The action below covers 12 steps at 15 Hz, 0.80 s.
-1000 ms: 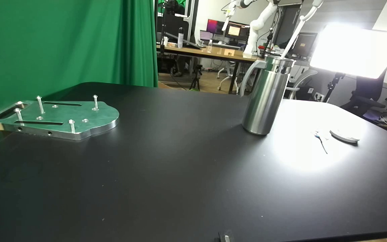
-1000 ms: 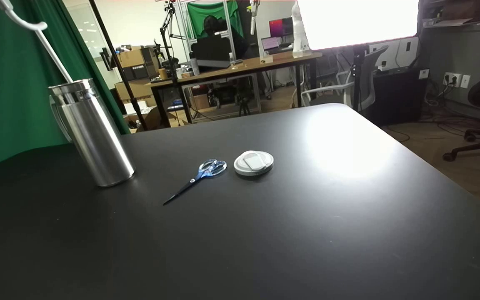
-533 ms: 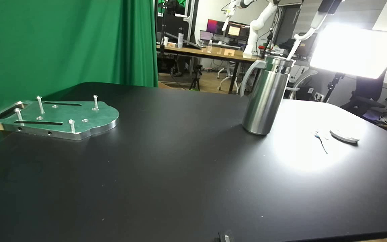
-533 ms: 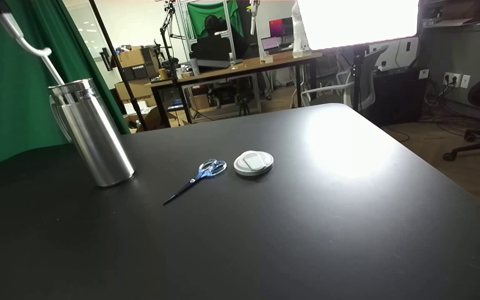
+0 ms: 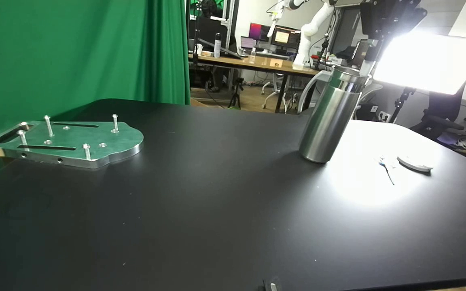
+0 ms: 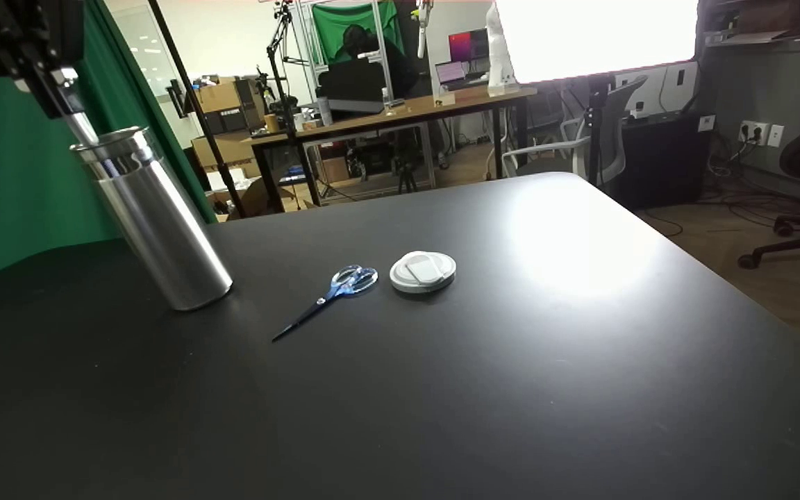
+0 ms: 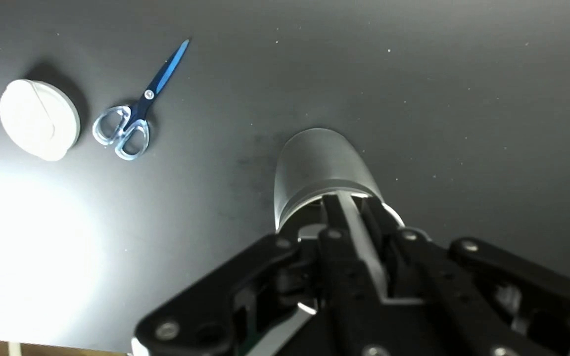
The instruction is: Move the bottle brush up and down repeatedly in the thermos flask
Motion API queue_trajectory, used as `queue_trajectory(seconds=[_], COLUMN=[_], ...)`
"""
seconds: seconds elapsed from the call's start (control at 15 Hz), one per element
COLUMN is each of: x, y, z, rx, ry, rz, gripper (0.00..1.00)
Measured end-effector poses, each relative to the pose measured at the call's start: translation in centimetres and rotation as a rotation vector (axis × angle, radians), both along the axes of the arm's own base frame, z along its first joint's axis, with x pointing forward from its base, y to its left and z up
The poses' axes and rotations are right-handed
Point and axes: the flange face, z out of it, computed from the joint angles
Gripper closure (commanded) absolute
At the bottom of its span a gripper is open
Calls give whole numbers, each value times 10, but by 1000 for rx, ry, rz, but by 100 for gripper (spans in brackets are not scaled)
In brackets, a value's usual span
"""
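Note:
The thermos flask (image 5: pixel 330 125) is a tall silver cylinder on the black table. It shows leaning in both exterior views (image 6: pixel 164 232), and in the wrist view its upper side (image 7: pixel 320 155) lies just past my fingertips. My gripper (image 7: pixel 354 203) is shut on the bottle brush (image 7: pixel 360 237), whose pale handle runs between the black fingers into the flask mouth. In an exterior view only a short piece of the brush (image 6: pixel 83 130) shows between the fingertips and the rim. The fingertips are right at the mouth. The brush's lower end is hidden inside the flask.
Blue-handled scissors (image 6: pixel 334 290) and a white round lid (image 6: pixel 423 272) lie on the table beside the flask. A green plate with metal pegs (image 5: pixel 79 139) lies at the far side by the green curtain (image 5: pixel 83 52). A bright light panel (image 5: pixel 431 60) stands behind the table.
My gripper has come down into view with the brush, which has sunk deeper into the flask. The flask has shifted and turned slightly, and leans more.

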Motion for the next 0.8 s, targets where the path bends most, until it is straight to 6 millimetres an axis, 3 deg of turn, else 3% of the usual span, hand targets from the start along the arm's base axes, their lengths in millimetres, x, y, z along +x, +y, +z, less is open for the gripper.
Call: queue_trajectory(seconds=[0.53,0.8], x=[16,16], y=[-1,-5], z=[0,19], rx=[-12,-8], ry=[-1,-40], rz=[-18,-27], gripper=[96,96])
